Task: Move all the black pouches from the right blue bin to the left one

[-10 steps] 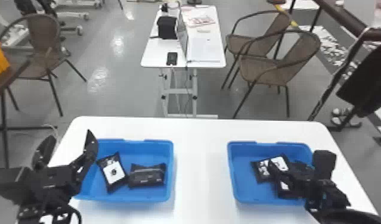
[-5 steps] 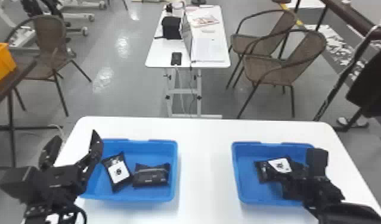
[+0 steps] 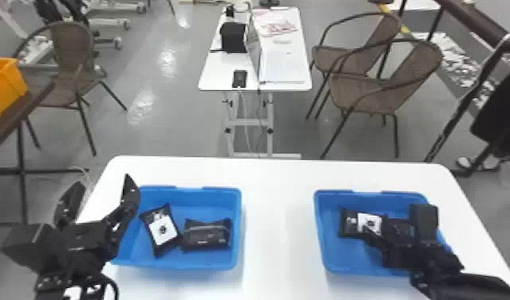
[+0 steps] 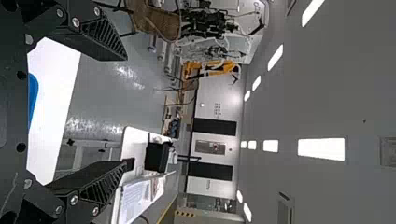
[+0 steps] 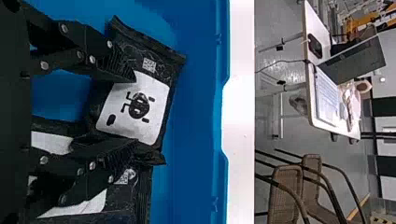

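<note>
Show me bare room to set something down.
Widest bare patch: the table between left bin and right bin. A strip also runs behind both. In the left bin, bare floor lies behind the right-hand pouch. Crowded: the right bin, where the right fingers sit over a pouch.

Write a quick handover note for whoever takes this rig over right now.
Left gripper: open, parked by the left bin's outer side, nothing between its fingers.
Right gripper: down in the right bin, fingers apart over a labelled pouch; no firm grip to be seen.
Done: two pouches in the left bin, one label up, one plain side up.
Left: that labelled pouch and at least one more beside it, partly hidden by the fingers.
</note>
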### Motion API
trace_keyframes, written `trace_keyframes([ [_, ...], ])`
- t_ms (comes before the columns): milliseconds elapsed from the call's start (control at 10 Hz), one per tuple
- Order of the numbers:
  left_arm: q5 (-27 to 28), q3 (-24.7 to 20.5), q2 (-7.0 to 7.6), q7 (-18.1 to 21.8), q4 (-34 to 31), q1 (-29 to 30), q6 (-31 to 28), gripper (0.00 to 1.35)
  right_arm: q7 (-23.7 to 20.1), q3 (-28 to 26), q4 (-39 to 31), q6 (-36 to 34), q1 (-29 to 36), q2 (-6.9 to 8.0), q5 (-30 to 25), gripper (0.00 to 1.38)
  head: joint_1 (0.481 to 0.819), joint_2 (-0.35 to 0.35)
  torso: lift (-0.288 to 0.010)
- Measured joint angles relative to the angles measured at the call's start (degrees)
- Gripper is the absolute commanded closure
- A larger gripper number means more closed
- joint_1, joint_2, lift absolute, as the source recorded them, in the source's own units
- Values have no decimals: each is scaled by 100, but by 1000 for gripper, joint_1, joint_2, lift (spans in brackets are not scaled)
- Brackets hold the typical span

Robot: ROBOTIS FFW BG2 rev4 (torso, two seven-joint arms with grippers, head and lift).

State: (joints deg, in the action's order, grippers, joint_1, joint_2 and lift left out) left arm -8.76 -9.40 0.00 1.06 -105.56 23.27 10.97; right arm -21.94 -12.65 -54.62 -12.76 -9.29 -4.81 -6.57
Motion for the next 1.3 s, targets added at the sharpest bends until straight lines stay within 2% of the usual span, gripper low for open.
trace_keyframes([
  [200, -3, -9, 0, -1, 0, 13, 22, 246, -1, 0, -150, -88, 102, -19, 230, 1266, 695, 22, 10],
  [500, -1, -19, 0, -1, 1, 31, 112, 246, 29, -1, -643, -124, 360, 50, 603, 1266, 695, 31, 10],
  [800, 43, -38, 0, -1, 0, 19, 227, 246, 82, 0, -2160, -285, 1216, 168, 787, 1266, 695, 37, 10],
  [1000, 38, -49, 0, -1, -26, 12, 253, 245, 30, 60, -3150, -474, 1695, 142, 1267, 1266, 695, 48, 10],
  [1100, 36, -16, 0, -1, -61, -9, 224, 245, -85, 233, -3485, -568, 1737, 93, 1480, 1266, 695, 68, 10],
  [1300, 70, 83, 0, -1, -102, -60, 148, 240, -397, 772, -3708, -637, 1451, 14, 1827, 1266, 695, 116, 10],
])
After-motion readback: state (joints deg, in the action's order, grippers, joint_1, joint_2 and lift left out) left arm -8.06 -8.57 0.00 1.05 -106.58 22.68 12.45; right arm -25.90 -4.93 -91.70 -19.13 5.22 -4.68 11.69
